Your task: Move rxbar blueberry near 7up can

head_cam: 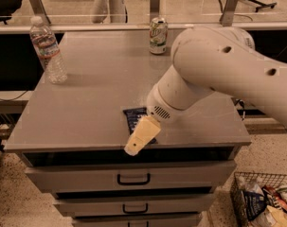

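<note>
The rxbar blueberry (134, 118) lies flat near the front edge of the grey cabinet top (95, 93); only its dark navy far-left part shows, the rest is hidden under my gripper. My gripper (139, 139) hangs from the big white arm directly over the bar, its cream fingers pointing down toward the front edge. The 7up can (158, 36) stands upright at the back of the cabinet top, far behind the bar.
A clear plastic water bottle (48, 51) stands at the back left. Drawers with black handles (133, 179) sit below the top. A wire basket of packets (264, 202) is on the floor at the right. A glass rail runs behind.
</note>
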